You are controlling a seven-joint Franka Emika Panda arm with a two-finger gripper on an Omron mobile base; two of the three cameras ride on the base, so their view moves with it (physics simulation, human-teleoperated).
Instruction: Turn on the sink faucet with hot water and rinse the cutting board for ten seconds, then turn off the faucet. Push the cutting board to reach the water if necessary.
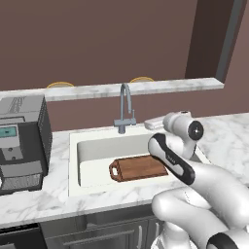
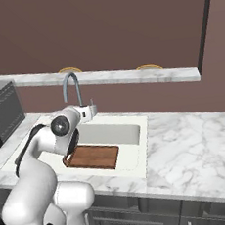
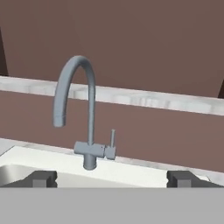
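Note:
The sink faucet point(image 1: 125, 108) point(image 2: 73, 92) point(image 3: 89, 114) stands at the back rim of the sink point(image 1: 73, 146) point(image 2: 143, 145). Its spout arches left in the hand view, and a small lever point(image 3: 112, 139) stands upright on its right side. The water is out of view. The cutting board point(image 1: 138, 168) point(image 2: 94, 156) lies flat on the basin floor, handle to the left, in front of and right of the spout. My gripper point(image 1: 148, 124) point(image 2: 92, 109) point(image 3: 112, 179) is open, a short way in front of the faucet and level with its base, with nothing between its fingertips point(image 3: 41, 178).
A grey box-like appliance point(image 1: 22, 141) point(image 2: 4, 116) stands on the counter left of the sink. A raised marble ledge point(image 1: 146, 88) point(image 2: 130, 76) runs behind the faucet. Marble counter point(image 2: 196, 145) stretches to the right.

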